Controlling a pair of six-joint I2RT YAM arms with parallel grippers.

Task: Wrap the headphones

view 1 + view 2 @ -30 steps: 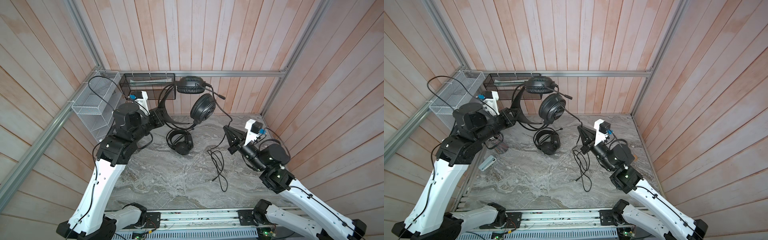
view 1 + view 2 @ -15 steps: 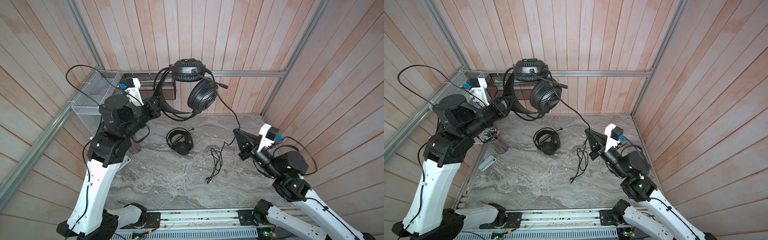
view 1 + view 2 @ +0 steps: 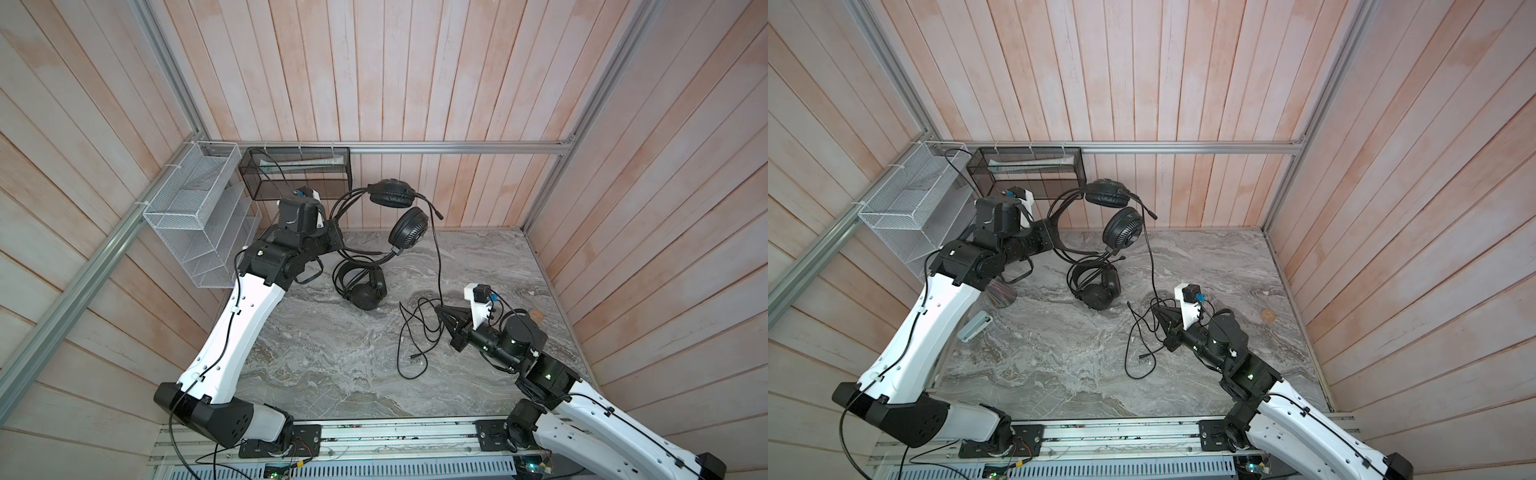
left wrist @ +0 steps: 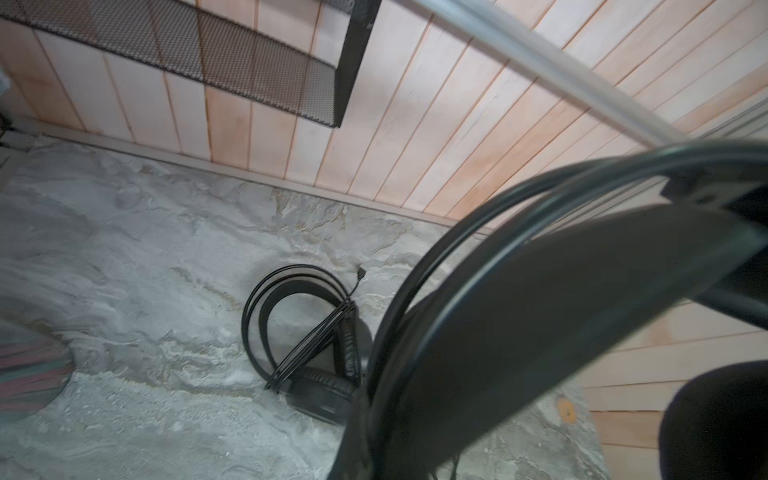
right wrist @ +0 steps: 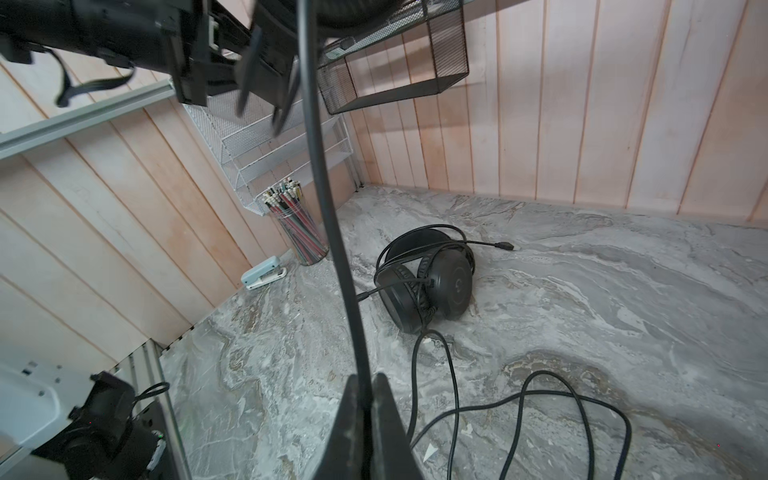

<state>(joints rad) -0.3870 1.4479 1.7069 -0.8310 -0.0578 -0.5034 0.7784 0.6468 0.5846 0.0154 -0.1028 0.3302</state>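
Observation:
Both top views show my left gripper [image 3: 335, 239] [image 3: 1051, 240] shut on the headband of the grille-backed headphones [image 3: 409, 228] [image 3: 1123, 228], held up near the back wall. That headband [image 4: 540, 324] fills the lower right of the left wrist view and hides the jaws. The cable [image 3: 437, 257] [image 5: 320, 166] drops from the cups to my right gripper [image 3: 440, 309] [image 3: 1156, 309] [image 5: 363, 399], which is shut on it low over the table. Its loose end [image 3: 415, 345] [image 5: 540, 403] lies in loops. The smooth-cupped headphones [image 3: 363, 286] [image 3: 1096, 286] [image 4: 316, 353] [image 5: 428, 282] lie on the table with their cable wound round them.
A white wire rack [image 3: 199, 224] and a black mesh basket [image 3: 299, 172] hang on the walls at the back left. Below them stand a pencil cup [image 5: 299, 232] and a pale blue stapler [image 3: 974, 326] [image 5: 264, 272]. A small brown ring [image 3: 536, 316] lies far right.
The left arm raised the headphones higher, then lowered them again. The right gripper drew the cable out to the right, then came back left and lower. Both grips held.

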